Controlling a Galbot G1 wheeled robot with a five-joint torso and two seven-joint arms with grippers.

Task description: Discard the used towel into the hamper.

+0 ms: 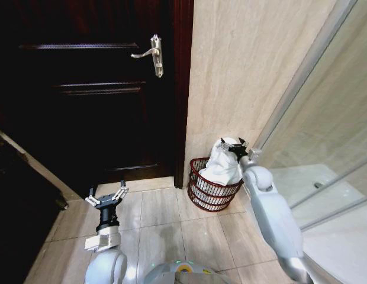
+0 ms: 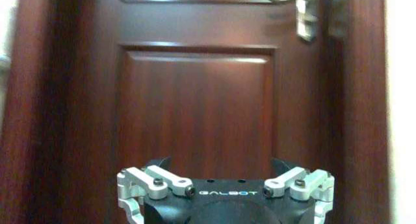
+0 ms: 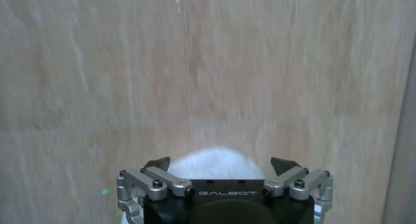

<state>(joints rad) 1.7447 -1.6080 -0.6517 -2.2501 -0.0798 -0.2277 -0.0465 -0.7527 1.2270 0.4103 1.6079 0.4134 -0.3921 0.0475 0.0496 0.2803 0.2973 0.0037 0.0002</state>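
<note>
I see my right gripper [image 1: 238, 146] spread open just above the white towel [image 1: 224, 163], which stands upright in the hamper [image 1: 208, 190] below it; my left gripper [image 1: 106, 196] waits open, well apart

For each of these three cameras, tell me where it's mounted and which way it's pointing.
Head: high up, looking down at the floor corner; door, hamper, towel, both arms.
Left wrist: on the left arm, facing the door; left gripper open.
Right wrist: on the right arm, facing the wall; right gripper open over the towel.
Shared: head and left wrist see the door handle.
</note>
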